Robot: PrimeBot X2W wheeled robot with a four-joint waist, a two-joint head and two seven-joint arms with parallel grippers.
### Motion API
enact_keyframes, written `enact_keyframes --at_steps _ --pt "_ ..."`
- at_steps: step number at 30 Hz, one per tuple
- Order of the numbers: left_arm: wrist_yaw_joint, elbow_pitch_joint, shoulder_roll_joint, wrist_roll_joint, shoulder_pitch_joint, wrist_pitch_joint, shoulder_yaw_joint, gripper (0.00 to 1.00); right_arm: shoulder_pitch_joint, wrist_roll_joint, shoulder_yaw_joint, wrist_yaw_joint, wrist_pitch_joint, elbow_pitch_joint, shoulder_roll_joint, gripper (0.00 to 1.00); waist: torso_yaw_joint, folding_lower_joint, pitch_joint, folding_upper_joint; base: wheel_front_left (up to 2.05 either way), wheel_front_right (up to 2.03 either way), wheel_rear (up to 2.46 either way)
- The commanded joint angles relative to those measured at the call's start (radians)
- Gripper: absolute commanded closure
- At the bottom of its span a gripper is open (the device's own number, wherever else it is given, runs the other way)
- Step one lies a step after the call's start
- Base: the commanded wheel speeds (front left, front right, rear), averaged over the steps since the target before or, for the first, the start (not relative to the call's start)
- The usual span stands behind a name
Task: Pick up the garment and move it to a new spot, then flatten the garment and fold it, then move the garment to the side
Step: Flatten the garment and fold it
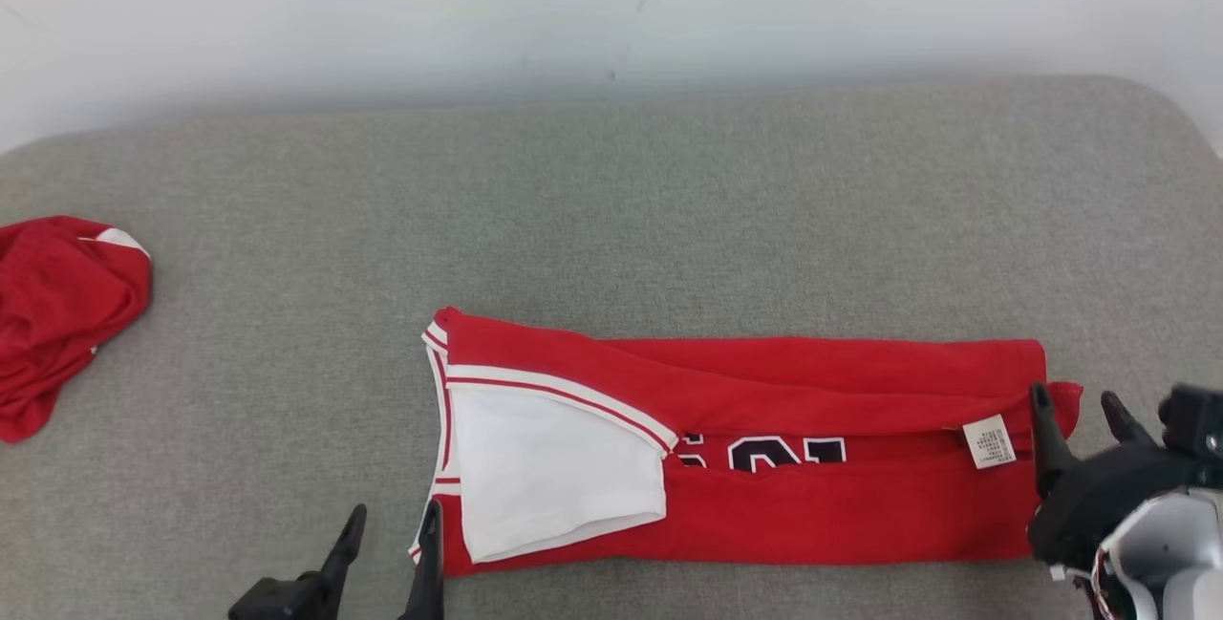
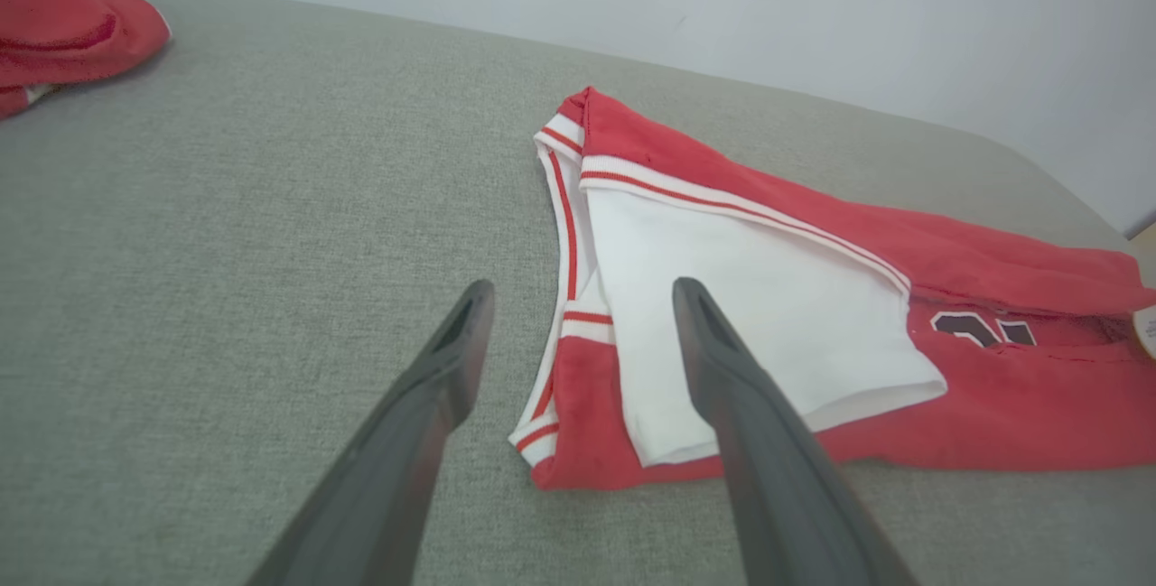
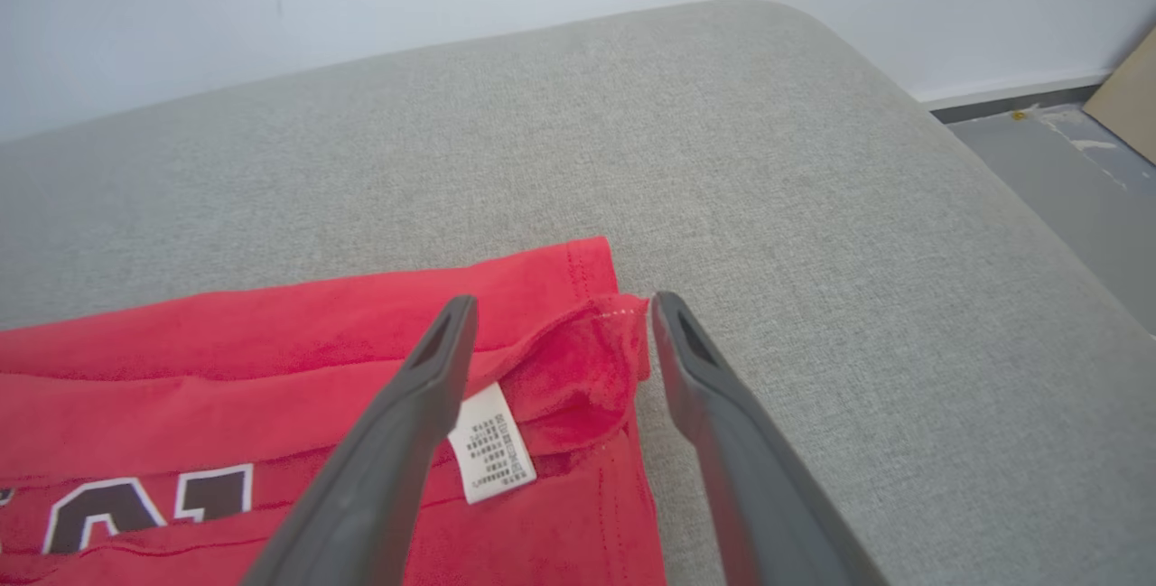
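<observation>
A red jersey garment [image 1: 783,505] with white trim and a white sleeve panel lies folded lengthwise into a long strip on the grey cushion [image 1: 611,219]. Its white panel [image 2: 741,297] faces my left gripper [image 1: 392,532], which stands open at the strip's left end with nothing between its fingers. My right gripper [image 1: 1075,410] is open at the strip's right end, its fingers straddling the raised red corner [image 3: 587,360] beside a white care label [image 3: 492,446]. Nothing is held by either gripper.
A second red garment [image 1: 57,314] lies bunched at the cushion's far left, also seen as a red heap [image 2: 63,17] in the left wrist view. The cushion's rounded right edge drops to a grey floor [image 3: 1066,180]. A pale wall [image 1: 611,9] runs behind.
</observation>
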Motion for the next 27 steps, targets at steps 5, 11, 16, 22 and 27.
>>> enact_keyframes --at_steps 5,11,16,22,27 --pt "-0.007 -0.006 -0.042 0.083 0.042 -0.033 0.082 0.0 0.074 0.039 -0.032 0.0 -0.132 -0.027 0.056 0.0 0.027 0.0 -0.051 0.0001 0.0 0.0 0.0" --pt "-0.073 -0.06 -0.134 0.243 0.122 -0.032 0.256 0.0 0.145 0.085 -0.01 0.0 -0.288 -0.015 0.071 0.0 0.029 0.0 -0.089 0.0001 0.0 0.0 0.0" --pt "-0.16 -0.067 -0.217 0.341 0.183 -0.033 0.393 0.0 0.183 0.123 0.036 0.0 -0.373 0.029 0.07 0.0 0.024 0.0 -0.111 0.0001 0.0 0.0 0.0" --pt "-0.278 -0.045 -0.313 0.427 0.23 -0.033 0.524 0.0 0.17 0.142 0.035 0.0 -0.375 0.087 0.07 0.0 0.015 0.0 -0.119 0.0001 0.0 0.0 0.0" --pt "-0.359 -0.01 -0.35 0.491 0.247 -0.033 0.562 0.0 0.113 0.092 -0.008 0.0 -0.255 0.106 0.071 0.0 0.007 0.0 -0.12 0.0001 0.0 0.0 0.0"
